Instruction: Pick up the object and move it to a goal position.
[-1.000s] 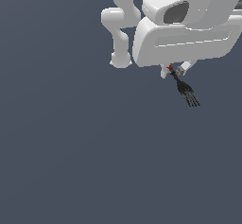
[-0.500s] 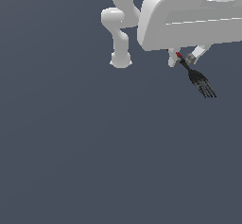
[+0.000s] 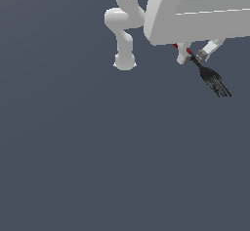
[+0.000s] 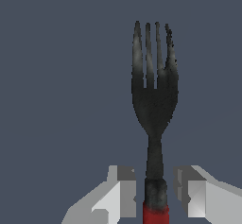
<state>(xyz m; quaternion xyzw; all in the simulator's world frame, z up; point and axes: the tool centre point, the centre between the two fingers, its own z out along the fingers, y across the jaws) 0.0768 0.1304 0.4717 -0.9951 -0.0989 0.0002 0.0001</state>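
**Fork held aloft at the arm's end**

Presently, I log what my two feeds show, taking the white arm (image 3: pixel 195 15) as the landmark for every place.

Item 1. The arm. I see a bulky white casing at the upper part of the exterior view, with a jointed white column and rounded foot beside it, toward the exterior view's left.

Item 2. The gripper (image 3: pixel 195 57) (image 4: pixel 155 190). It hangs just under the arm's casing. In my wrist feed two pale grey fingers (image 4: pixel 120 190) stand either side of the fork's neck. A narrow slit of dark background seems to show on each side of the shaft there, so whether the pads press it I cannot tell from that feed; I cannot see the handle's lower part. In the exterior feed the fork hangs from between the fingers with nothing else carrying it, so I record the claw as closed down to a narrow gap and holding the fork.

Item 3. The fork (image 3: pixel 210 76) (image 4: pixel 153 105). It has a red handle and a black head with four tines. It projects from the gripper, slanting down and away from the arm toward the exterior view's right, tines outermost.

Item 4. The ground (image 3: pixel 97 152). It is a flat, dark grey-blue field below the arm.
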